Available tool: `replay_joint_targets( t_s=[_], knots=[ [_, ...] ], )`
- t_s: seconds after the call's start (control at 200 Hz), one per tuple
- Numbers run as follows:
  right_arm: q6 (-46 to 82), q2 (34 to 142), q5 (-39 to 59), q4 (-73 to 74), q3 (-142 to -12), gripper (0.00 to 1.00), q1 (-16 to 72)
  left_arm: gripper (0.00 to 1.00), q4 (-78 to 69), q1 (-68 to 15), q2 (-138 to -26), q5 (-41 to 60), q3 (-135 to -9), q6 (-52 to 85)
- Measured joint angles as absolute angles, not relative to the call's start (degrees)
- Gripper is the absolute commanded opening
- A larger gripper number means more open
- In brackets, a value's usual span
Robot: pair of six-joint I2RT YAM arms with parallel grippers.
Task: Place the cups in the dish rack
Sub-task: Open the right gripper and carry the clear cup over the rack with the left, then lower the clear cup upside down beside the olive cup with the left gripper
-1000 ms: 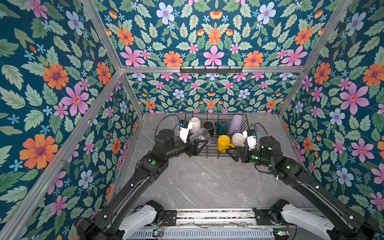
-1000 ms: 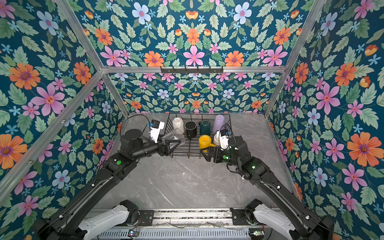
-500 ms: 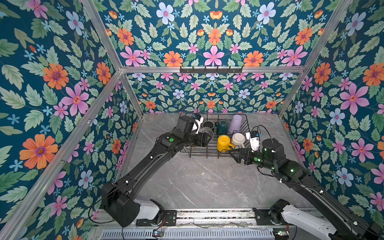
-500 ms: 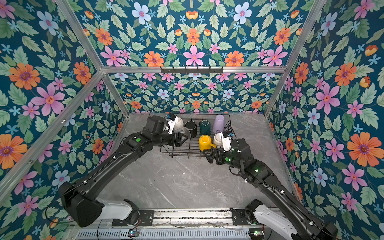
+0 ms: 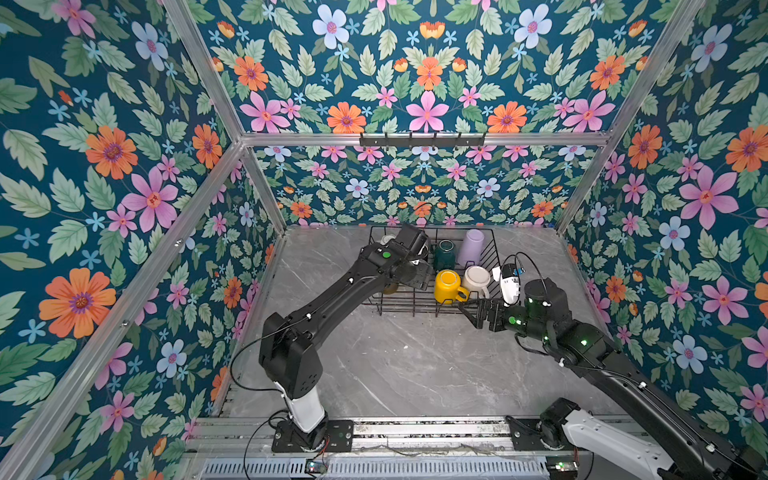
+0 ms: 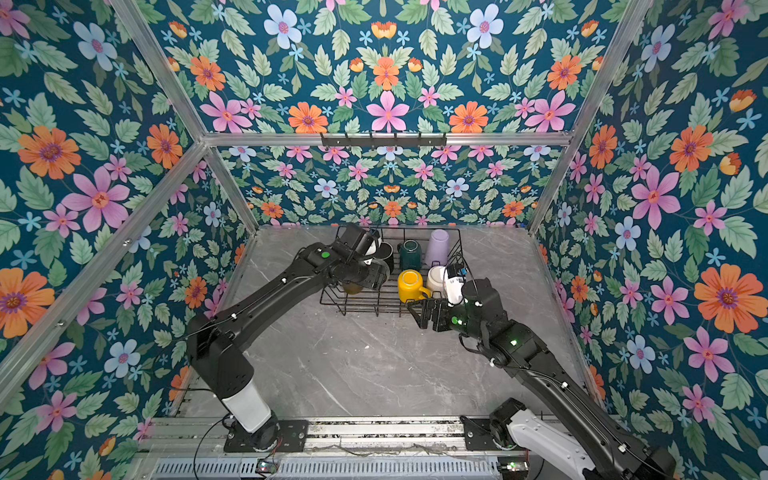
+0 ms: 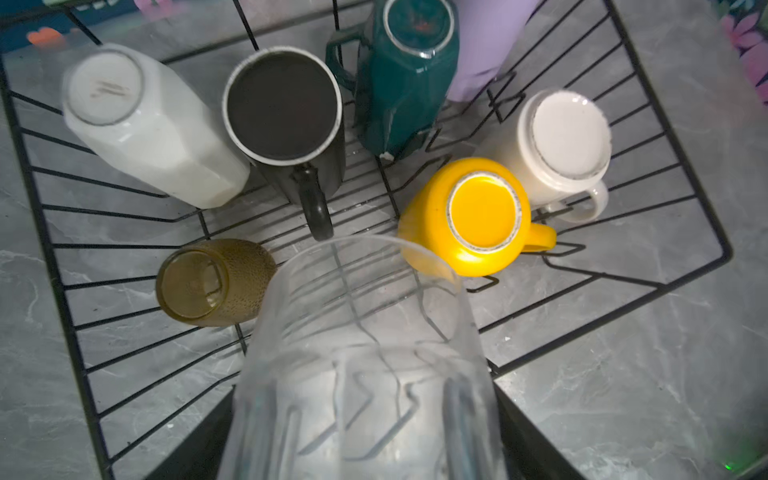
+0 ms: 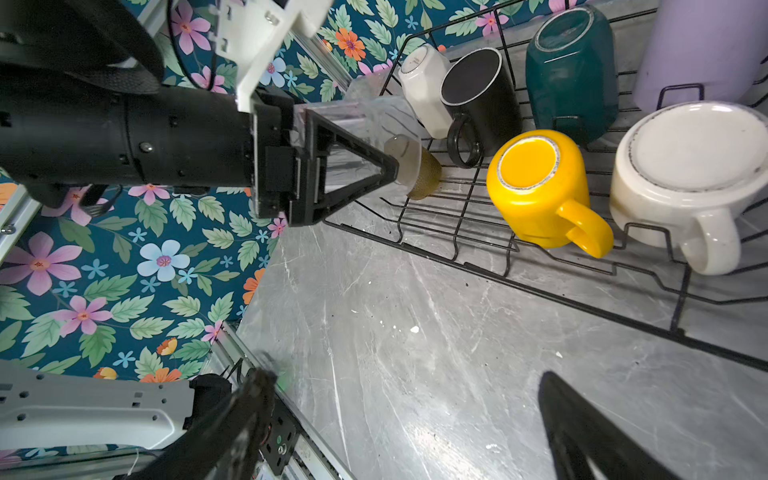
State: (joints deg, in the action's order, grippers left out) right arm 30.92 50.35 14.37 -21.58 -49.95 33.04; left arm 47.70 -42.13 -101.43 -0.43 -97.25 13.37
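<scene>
The clear glass tumbler (image 7: 365, 353) is hanging mouth-down, its long axis running along the fingers of the left gripper (image 7: 365, 432), with its base towards the wrist and its open rim facing the wire floor of the dish rack (image 7: 613, 312). That gripper is pinching the tumbler by its sides, its jaws parted only as far as the glass is wide. It is holding the tumbler over the gap in the rack's front row between the olive-brown tumbler (image 7: 212, 282) and the yellow mug (image 7: 469, 216); whether the rim is touching the wires cannot be told. The rack is carrying seven cups: these two and the cream mug (image 7: 561, 141) in front, and the white mug (image 7: 149, 124), black mug (image 7: 286, 112), dark green mug (image 7: 403, 83) and lilac tumbler (image 7: 486, 45) behind. The yellow, cream, white, green and olive ones are showing their bases. The right gripper (image 5: 471, 316) is hovering empty with jaws spread wide over the grey surface (image 5: 395, 365), just outside the rack's front edge near the yellow mug.
</scene>
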Motion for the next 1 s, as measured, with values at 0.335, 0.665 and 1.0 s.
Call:
replay_joint_targets(
  t_s=[0.335, 0.665, 1.0],
  knots=[
    [30.9, 50.1, 14.4, -21.5, -49.5, 0.99, 32.9, 0.0, 52.7, -42.5, -110.6, -3.7, -102.6, 11.4],
    [30.0, 50.1, 14.4, -21.5, -49.4, 0.99, 32.8, 0.0, 54.1, -42.5, -115.7, -4.3, -104.6, 10.0],
    [29.8, 50.1, 14.4, -21.4, -49.2, 0.99, 32.7, 0.0, 54.5, -42.5, -119.7, -4.8, -106.3, 9.1]
  ],
)
